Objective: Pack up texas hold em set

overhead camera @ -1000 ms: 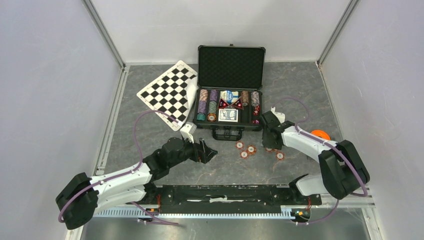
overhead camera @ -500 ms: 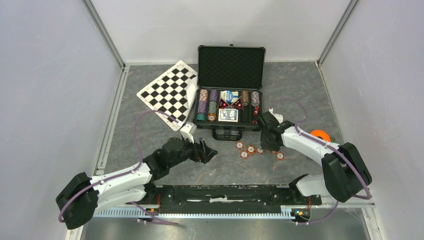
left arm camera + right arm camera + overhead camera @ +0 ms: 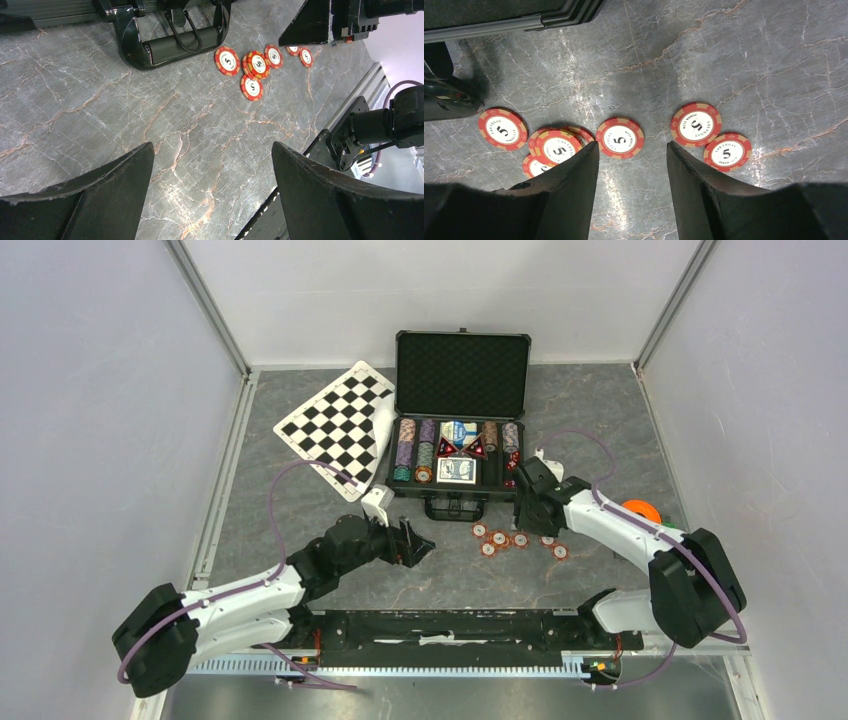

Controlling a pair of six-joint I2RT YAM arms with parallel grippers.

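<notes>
The black case (image 3: 462, 362) lies open at the back with chip rows, card decks and dealer buttons in its tray. Several red "5" poker chips (image 3: 500, 538) lie loose on the table before its handle (image 3: 455, 508). My right gripper (image 3: 528, 518) is open and empty, low over these chips. In the right wrist view one chip (image 3: 620, 138) lies just beyond the gap of the right gripper (image 3: 633, 146), with two chips (image 3: 695, 124) to the right and a small pile (image 3: 556, 146) to the left. My left gripper (image 3: 420, 546) is open and empty, left of the chips (image 3: 252, 86).
A black-and-white checkered board (image 3: 340, 425) lies left of the case, one corner curled up against its side. An orange round object (image 3: 640, 508) sits at the right behind my right arm. The black base rail (image 3: 460, 625) runs along the near edge. Grey walls enclose the table.
My right gripper has shifted a little left and toward the case, uncovering a chip that it hid. The left arm has not moved.
</notes>
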